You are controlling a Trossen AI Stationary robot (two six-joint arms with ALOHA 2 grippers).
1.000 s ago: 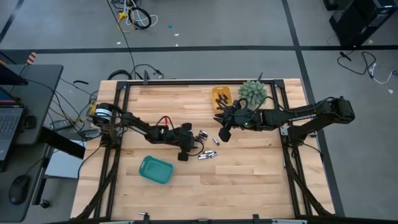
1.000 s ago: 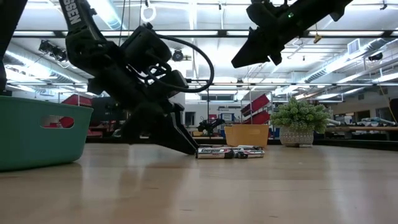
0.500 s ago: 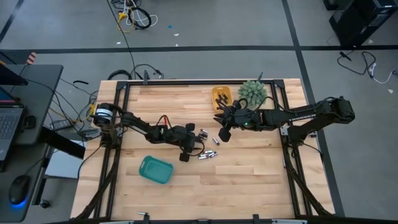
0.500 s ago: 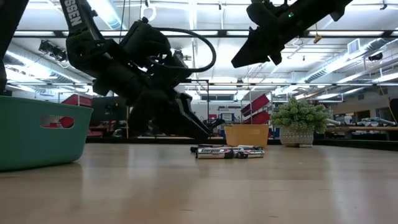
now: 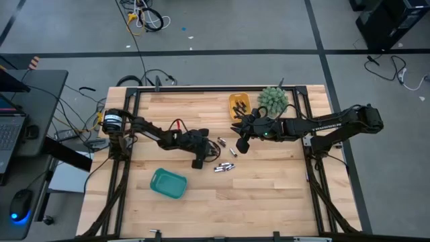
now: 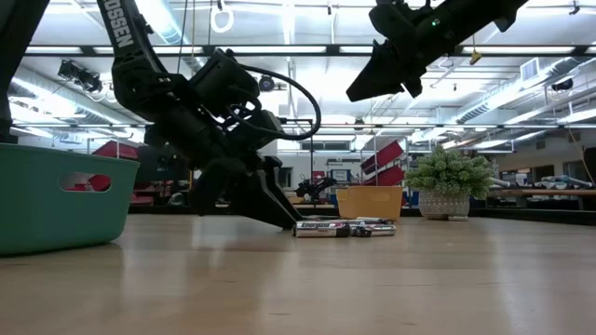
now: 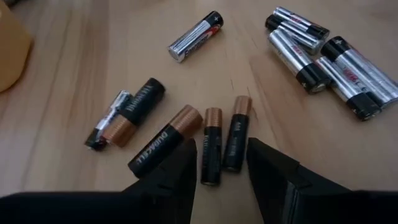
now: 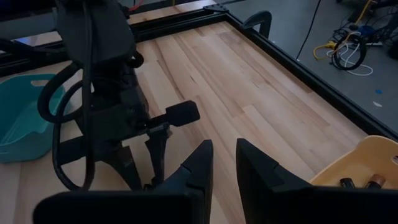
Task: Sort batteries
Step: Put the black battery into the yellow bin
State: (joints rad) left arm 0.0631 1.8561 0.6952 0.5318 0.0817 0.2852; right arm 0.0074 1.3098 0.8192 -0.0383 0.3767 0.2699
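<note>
1. We see the yellow tray [image 5: 239, 104] holding a few batteries; the teal bin [image 5: 168, 183] shows nothing inside.
2. Loose batteries [image 7: 211, 144] lie on the worktop [image 5: 269, 188].
3. Left hand [image 7: 221, 165] spread over them; right hand [image 8: 222, 163] raised, slightly parted, empty.

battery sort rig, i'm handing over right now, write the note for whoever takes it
Left gripper: open, low over the loose batteries at mid-table, straddling two small copper-topped ones, nothing held.
Right gripper: raised beside the yellow tray, jaws slightly apart, nothing held.
Done: a few batteries already lie in the yellow tray.
Left: a silver cluster and the black-and-copper ones on the wood; the teal bin looks empty from above.
</note>
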